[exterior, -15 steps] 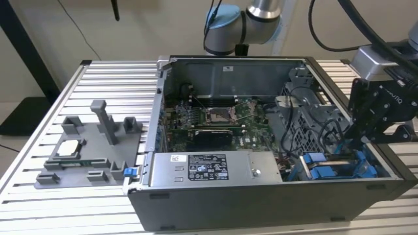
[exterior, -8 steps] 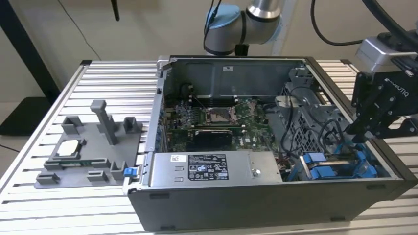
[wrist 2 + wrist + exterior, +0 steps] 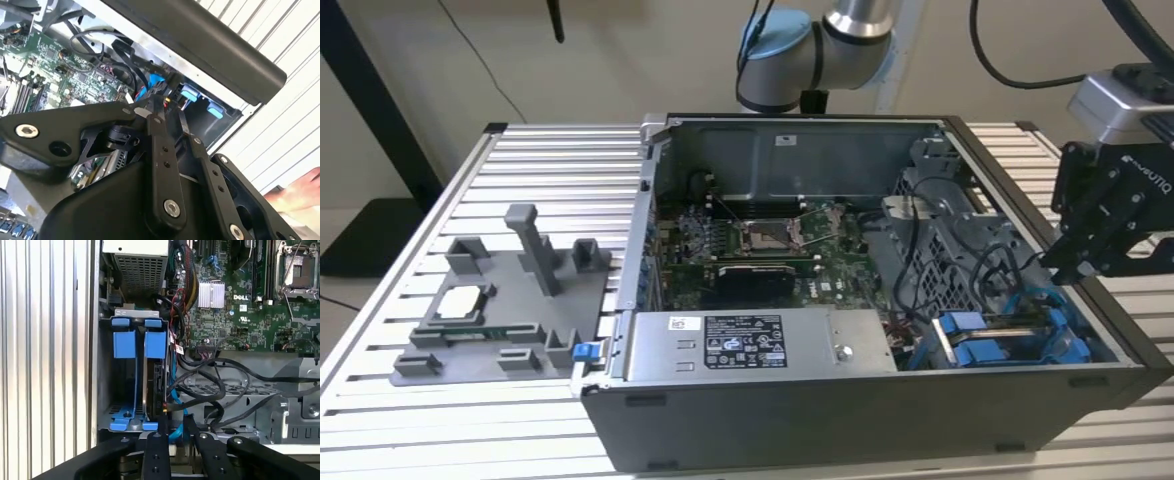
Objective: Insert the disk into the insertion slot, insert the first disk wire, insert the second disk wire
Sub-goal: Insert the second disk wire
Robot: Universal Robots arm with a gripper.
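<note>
Disk (image 3: 155, 384): seen on edge in its blue carrier (image 3: 155, 344) and judged to be already seated in the drive bay (image 3: 106, 385). A second blue carrier (image 3: 124, 344) is lodged beside it in the same bay.

Claw (image 3: 176, 429): hangs above the bay, near the case rim (image 3: 1107, 350) in the exterior view. The fingers are set narrowly apart and nothing is seen gripped between them.

Just beside the bay: a thin blue cable (image 3: 174, 407) and a bundle of black cables (image 3: 220, 387) are looped against the disk's end. Whether either is plugged into the disk cannot be told.

Past the bay: the motherboard (image 3: 240, 295) is noted, with the power supply (image 3: 747, 345) next to the bay. Well apart from the bay, outside the case, a grey fixture (image 3: 507, 300) lies on the slatted table (image 3: 454, 440). What looks like a person's hand (image 3: 299, 192) is noted over that table.

Risks, as judged:
- The loose cable loops could be snagged by the claw on descent, dragging a plug or shifting the disk in its carrier.
- The space around the bay is crowded, so a finger could strike the case rim or a carrier handle.
- A thin cable could twist in a narrow grip, and its plug would then meet the port skewed.
- The hand lies near the arm's reach.
</note>
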